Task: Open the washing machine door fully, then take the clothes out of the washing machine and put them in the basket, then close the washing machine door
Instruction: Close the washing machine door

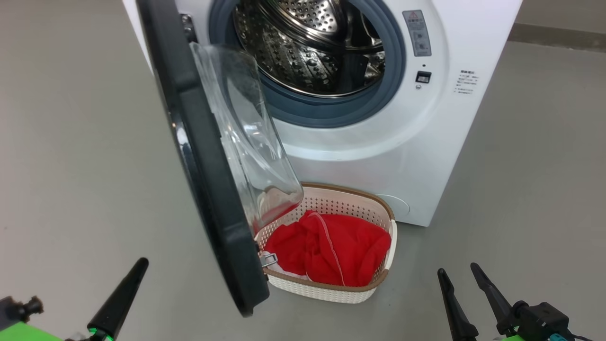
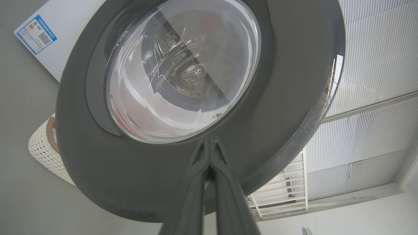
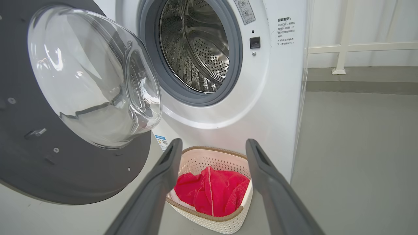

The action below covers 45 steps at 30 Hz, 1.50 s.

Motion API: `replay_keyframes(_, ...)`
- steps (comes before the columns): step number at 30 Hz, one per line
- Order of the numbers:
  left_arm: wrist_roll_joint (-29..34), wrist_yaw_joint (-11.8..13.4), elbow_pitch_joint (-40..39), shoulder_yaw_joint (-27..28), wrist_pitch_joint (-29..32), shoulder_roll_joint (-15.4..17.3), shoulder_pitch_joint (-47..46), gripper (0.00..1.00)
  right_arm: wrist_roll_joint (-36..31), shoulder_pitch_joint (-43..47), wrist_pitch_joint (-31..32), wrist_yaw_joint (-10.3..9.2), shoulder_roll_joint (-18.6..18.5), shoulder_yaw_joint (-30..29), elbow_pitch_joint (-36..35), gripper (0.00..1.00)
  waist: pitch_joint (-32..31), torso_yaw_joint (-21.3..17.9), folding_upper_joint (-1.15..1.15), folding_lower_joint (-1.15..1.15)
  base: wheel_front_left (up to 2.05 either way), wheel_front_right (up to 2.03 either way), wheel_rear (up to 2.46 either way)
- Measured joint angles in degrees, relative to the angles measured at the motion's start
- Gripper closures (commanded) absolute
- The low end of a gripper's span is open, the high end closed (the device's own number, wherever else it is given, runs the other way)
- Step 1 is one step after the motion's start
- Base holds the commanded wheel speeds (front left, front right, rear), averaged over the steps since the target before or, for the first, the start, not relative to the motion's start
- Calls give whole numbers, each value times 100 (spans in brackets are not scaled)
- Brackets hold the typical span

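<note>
Dark fingers of the left gripper [image 2: 208,143] are pressed together, empty, before the open black-rimmed round glass door [image 1: 208,189]; the right gripper [image 3: 214,145] is spread. Red fabric clothes [image 1: 341,251] are seen in the cream perforated basket [image 1: 331,290], lower centre; the steel drum [image 1: 303,52] looks emptied, so only closing remains

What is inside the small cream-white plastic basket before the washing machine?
Bright red fabric clothes lie in the basket, with white cloth at one edge. They cover its floor, so anything beneath cannot be seen.
</note>
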Motion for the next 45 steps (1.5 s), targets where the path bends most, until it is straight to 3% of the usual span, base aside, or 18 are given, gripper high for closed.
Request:
replay_keyframes(11, -160, 0, -100, 669, 1700, -633, -183, 100, -7, -51, 0, 0, -1, 15, -1, 0, 163, -252, 0, 0, 0, 0, 0)
replay_keyframes(20, 24, 0, -38, 1138, 2488, -1109, -572, 100, -9, -158, 0, 0, -2, 24, -31, 0, 338, -457, 0, 0, 0, 0, 0)
replay_keyframes(35, 389, 5, -36, 1760, 3175, -1634, -1063, 100, -9, -397, 0, 0, -7, -38, -86, 0, 644, -826, 0, 0, 0, 0, 0)
replay_keyframes(45, 706, 5, 2, 1704, 3049, -1941, -1698, 100, -8, -594, 0, 0, -9, -34, -146, 0, 857, -1089, 0, 0, 0, 0, 0)
